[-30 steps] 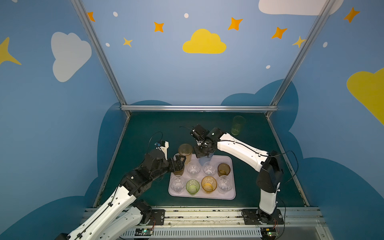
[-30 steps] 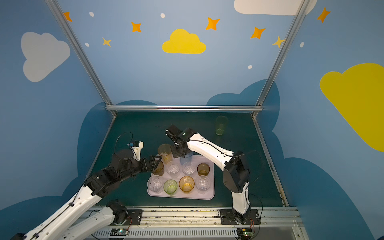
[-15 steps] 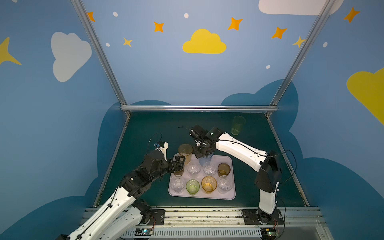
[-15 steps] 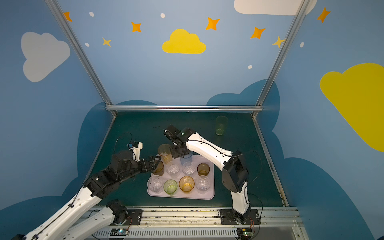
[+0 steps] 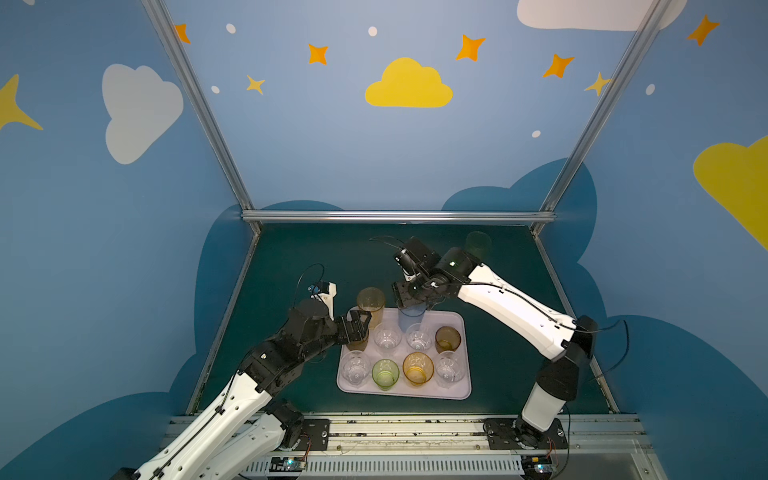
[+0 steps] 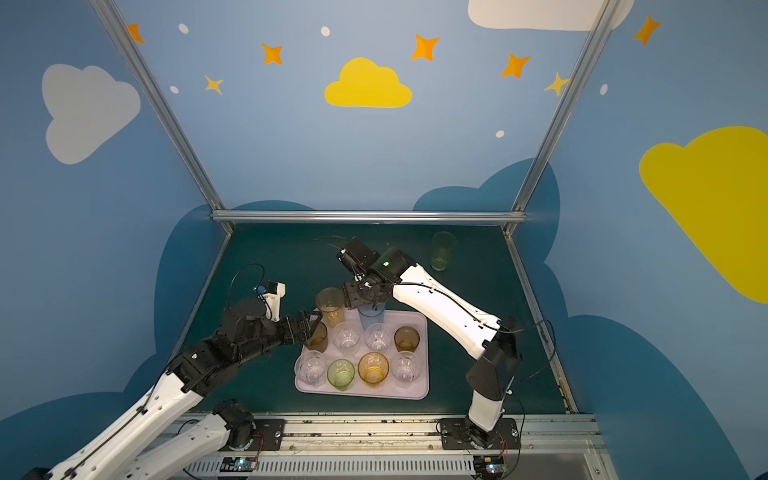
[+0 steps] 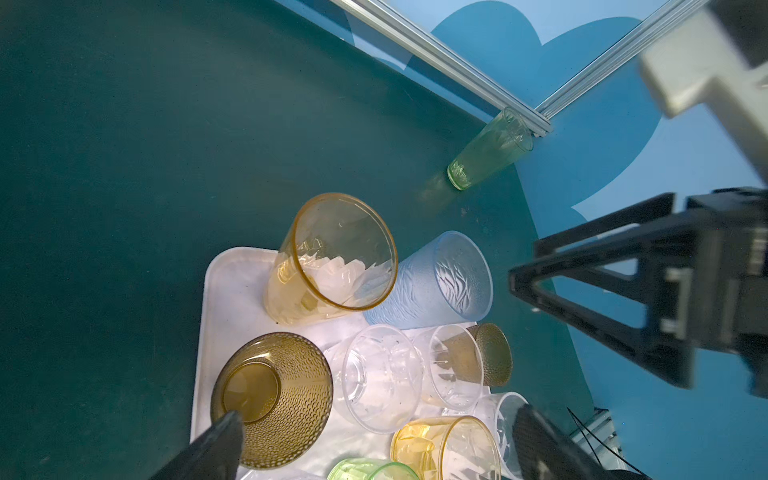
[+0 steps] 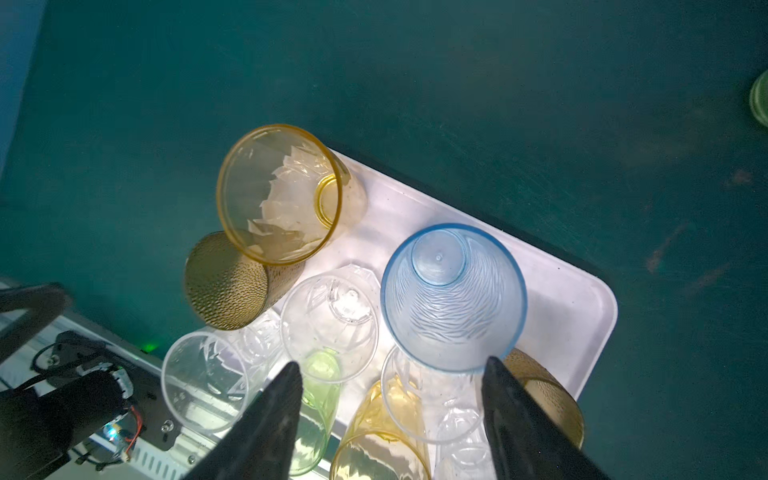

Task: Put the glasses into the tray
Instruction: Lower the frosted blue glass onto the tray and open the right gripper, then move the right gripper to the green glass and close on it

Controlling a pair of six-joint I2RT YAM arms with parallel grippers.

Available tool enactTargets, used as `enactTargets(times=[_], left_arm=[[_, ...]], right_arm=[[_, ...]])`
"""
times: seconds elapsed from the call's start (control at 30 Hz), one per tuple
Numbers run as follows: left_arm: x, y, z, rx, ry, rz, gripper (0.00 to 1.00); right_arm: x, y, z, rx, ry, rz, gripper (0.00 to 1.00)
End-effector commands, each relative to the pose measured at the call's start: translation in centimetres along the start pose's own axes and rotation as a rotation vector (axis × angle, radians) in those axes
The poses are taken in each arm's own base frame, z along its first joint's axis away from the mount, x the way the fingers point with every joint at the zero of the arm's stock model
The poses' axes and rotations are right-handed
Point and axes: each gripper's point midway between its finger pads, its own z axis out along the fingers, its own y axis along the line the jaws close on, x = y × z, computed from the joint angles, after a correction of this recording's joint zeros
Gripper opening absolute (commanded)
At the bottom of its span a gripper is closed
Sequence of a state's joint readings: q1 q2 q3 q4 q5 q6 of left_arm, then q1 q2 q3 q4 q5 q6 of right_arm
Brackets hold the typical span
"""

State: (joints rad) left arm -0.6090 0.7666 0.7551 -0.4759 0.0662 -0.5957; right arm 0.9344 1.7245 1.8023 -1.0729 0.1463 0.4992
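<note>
The pale lilac tray holds several glasses. A tall pale blue glass and a tall yellow one stand in its far row. Short clear, brown, green and amber ones fill the two near rows. My right gripper hovers open just above the blue glass, with its fingertips wide apart and holding nothing. My left gripper is open at the tray's left side, with one fingertip beside a short brown glass. A tall green glass stands off the tray at the back right.
The dark green table is walled in by blue panels and a metal rail at the back. The right arm stretches over the tray's far right corner. A metal base rail runs along the front edge.
My right gripper has opened and let go of the pale blue glass, which now stands in the tray's far row. The left arm has not moved.
</note>
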Motion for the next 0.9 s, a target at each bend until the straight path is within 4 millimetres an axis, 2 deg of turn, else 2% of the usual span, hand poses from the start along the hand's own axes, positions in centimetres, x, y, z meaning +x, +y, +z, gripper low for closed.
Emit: enactTargets(times=[0.0,0.07,0.23,0.43,0.6,0.7,0.87], left_arm=[[-1.2,-1.6,-0.2,0.045,-0.009,0.007,1.00],[-1.5,-2.4,0.1,0.072,-0.003,0.000,1.00],[-2.3,-4.1,1.5,0.117,0.016,-0.016,1.00],[-2.9,-6.4,3.3,0.203,0.044,-0.018,1.00],[-3.5,-8.3,4.4,0.288,0.048,-0.038,1.00],[-3.6,-8.4,4.9,0.287,0.053,-0.033,1.00],[-3.4,-7.9,5.4,0.261,0.053,-0.018,1.00]], right_arm=[[0.2,-1.7,-1.6,0.031,-0.044,0.026,0.79],[0.2,-3.0,-2.1,0.054,-0.070,0.050,0.85],[-0.3,-7.8,-3.1,0.101,-0.135,0.136,0.86],[-3.3,-15.7,-3.2,0.124,-0.254,0.326,0.86],[-6.4,-22.0,-1.2,0.126,-0.291,0.501,0.86],[-7.6,-26.2,0.3,0.189,-0.278,0.580,0.84],[-8.9,-31.2,2.6,0.240,-0.249,0.660,0.82]])
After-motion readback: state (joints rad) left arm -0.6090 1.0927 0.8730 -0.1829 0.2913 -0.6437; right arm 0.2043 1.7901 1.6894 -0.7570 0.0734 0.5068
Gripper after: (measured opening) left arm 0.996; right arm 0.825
